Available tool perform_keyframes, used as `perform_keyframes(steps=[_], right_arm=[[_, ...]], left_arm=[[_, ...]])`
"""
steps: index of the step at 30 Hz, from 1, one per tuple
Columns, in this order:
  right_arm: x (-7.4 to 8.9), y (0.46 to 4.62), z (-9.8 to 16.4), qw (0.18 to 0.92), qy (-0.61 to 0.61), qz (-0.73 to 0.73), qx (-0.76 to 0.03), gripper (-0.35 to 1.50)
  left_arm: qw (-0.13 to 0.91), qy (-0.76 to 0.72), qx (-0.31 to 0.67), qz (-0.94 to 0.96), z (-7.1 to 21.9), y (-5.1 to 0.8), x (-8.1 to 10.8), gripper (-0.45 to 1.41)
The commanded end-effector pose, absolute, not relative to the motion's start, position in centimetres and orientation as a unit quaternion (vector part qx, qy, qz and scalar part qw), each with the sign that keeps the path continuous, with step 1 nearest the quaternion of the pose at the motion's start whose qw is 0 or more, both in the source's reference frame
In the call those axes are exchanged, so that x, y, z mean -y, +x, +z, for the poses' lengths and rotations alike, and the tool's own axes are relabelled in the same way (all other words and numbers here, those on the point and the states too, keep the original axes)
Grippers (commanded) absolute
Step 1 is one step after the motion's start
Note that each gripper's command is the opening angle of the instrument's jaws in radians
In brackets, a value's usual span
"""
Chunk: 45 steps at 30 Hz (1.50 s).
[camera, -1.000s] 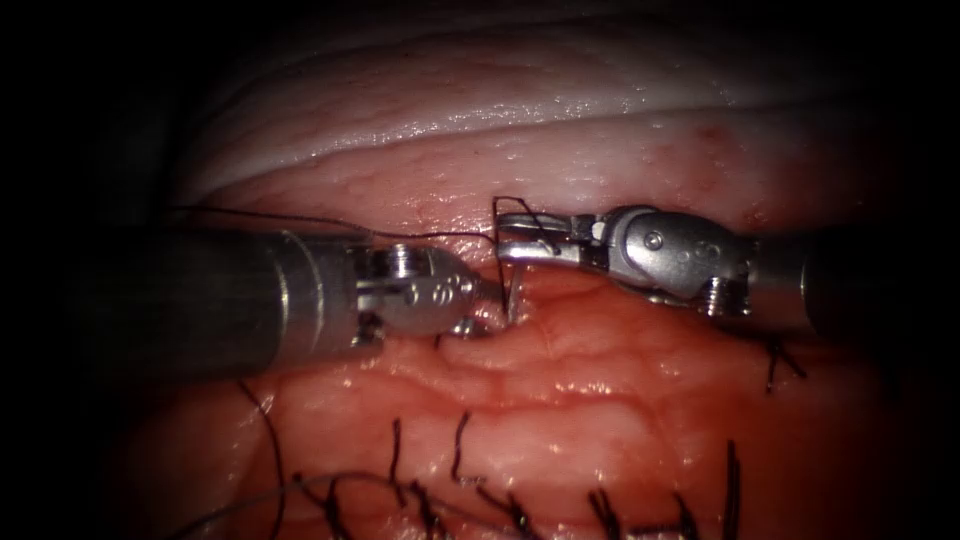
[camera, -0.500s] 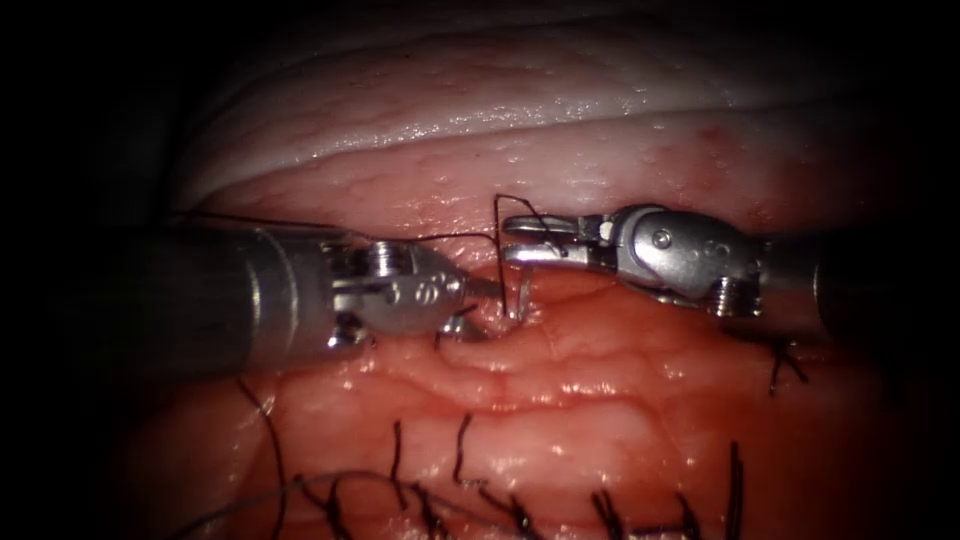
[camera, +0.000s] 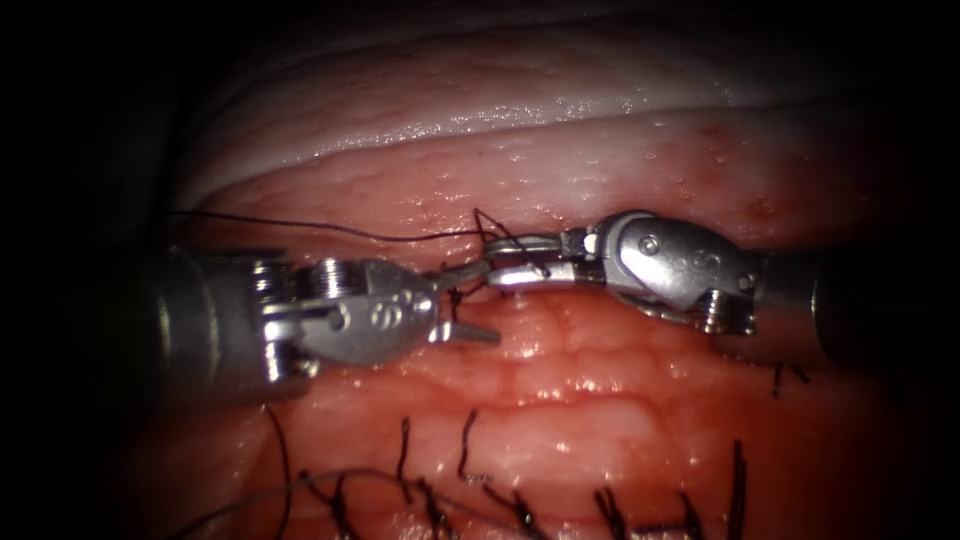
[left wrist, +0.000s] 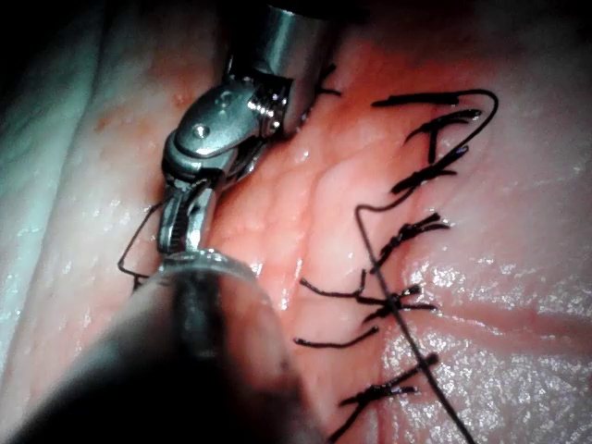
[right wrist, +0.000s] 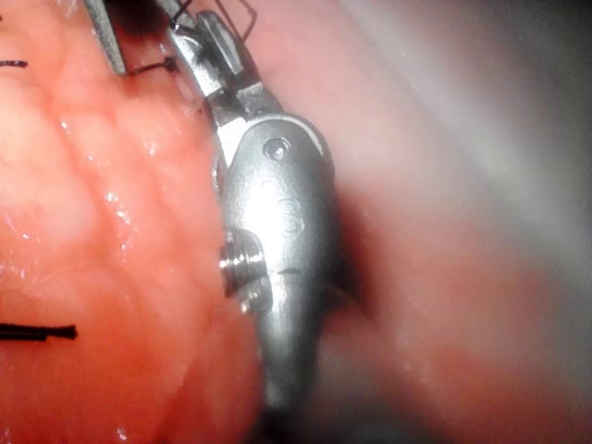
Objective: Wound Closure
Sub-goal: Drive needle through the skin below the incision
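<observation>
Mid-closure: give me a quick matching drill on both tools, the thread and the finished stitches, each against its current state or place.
Things:
1. left arm's silver needle driver
2. right arm's silver needle driver
3. thin dark thread
4. short dark stitch ends

States or places:
A. in a row along the near side of the pink tissue
B. jaws open, holding nothing
C. jaws look slightly open, thread looped around them
D. runs left from the tool tips, above the left shaft

Pairs: 1-B, 2-C, 3-D, 4-A. I cannot make out the needle.

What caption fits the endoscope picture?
Open silver left end effector meets right end effector looped with thin black thread above pink tissue.
</observation>
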State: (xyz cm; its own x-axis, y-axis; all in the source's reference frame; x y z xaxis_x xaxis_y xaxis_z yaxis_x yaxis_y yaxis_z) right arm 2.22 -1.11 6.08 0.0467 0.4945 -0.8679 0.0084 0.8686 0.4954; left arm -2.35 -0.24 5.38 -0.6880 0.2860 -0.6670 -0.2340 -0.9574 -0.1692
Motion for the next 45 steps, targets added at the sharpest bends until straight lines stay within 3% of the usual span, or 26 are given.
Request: perform_keyframes(steps=[1, 12, 13, 14, 22, 27, 35, 45], right_arm=[[1.04, 2.29, 6.14, 0.7, 0.185, 0.18, -0.666, -0.35], [0.96, 2.26, 6.18, 0.699, 0.196, 0.194, -0.66, -0.35], [0.97, 2.26, 6.18, 0.698, 0.196, 0.194, -0.661, -0.35], [0.99, 2.25, 6.17, 0.697, 0.196, 0.194, -0.662, -0.35], [1.03, 2.2, 6.12, 0.696, 0.195, 0.196, -0.663, -0.35], [0.98, 2.15, 6.15, 0.697, 0.194, 0.198, -0.662, -0.35], [0.96, 2.19, 6.16, 0.692, 0.208, 0.212, -0.658, -0.35], [0.85, 2.2, 6.19, 0.679, 0.243, 0.247, -0.647, -0.35]], left_arm=[[0.14, -0.37, 0.035, 0.918, 5.43, -2.4, 0.28, 0.09], [0.133, -0.372, 0.026, 0.918, 5.54, -2.4, 0.52, 0.14], [0.134, -0.373, 0.028, 0.918, 5.53, -2.38, 0.48, 0.2], [0.136, -0.37, 0.027, 0.919, 5.53, -2.37, 0.43, 0.49], [0.162, -0.375, 0.006, 0.913, 5.55, -2.3, 0.14, 0.62], [0.164, -0.373, -0.003, 0.913, 5.54, -2.32, 0.23, 0.54], [0.16, -0.381, -0.003, 0.91, 5.54, -2.39, 0.43, 0.19], [0.134, -0.382, 0.023, 0.914, 5.67, -2.6, 0.78, 0.12]])
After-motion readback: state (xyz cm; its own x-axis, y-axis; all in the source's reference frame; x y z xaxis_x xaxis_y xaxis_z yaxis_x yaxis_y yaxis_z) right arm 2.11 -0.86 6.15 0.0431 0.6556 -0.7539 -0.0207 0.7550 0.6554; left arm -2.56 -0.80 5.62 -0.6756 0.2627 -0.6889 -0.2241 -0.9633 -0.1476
